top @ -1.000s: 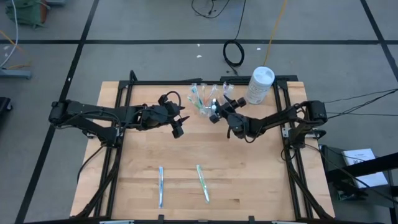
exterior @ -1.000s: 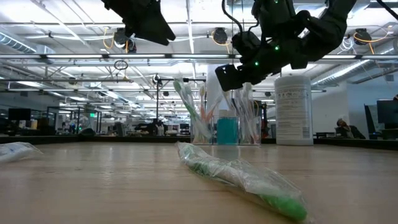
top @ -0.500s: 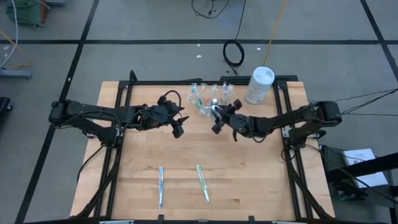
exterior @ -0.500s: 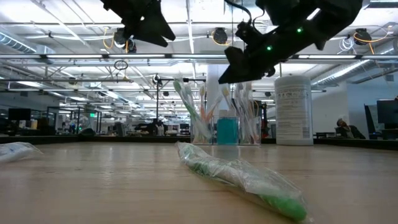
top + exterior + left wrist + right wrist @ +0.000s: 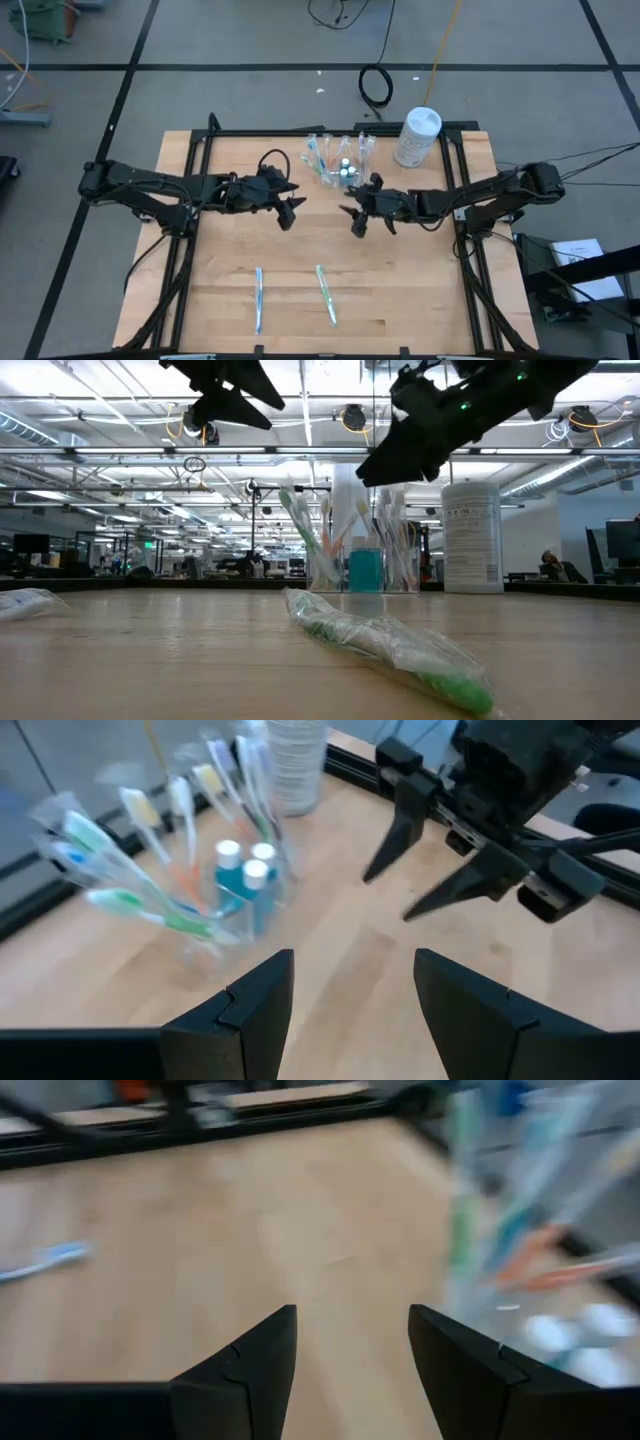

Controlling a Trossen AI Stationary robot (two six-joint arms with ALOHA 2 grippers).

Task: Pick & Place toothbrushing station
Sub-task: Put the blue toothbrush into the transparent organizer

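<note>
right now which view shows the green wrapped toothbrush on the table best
The low view: the green wrapped toothbrush lies close up, its wrapper plain. The high view shows it small, near the front edge. Neither wrist view shows it clearly.

Both arms are matte black, built of slim jointed links with black cables running along them. The left end effector [image 5: 350, 1010] ends in two broad, angular black fingers with flat facets. The right end effector [image 5: 385, 465] has tapered, pointed fingers, with small green lights glowing on its wrist housing.
</note>
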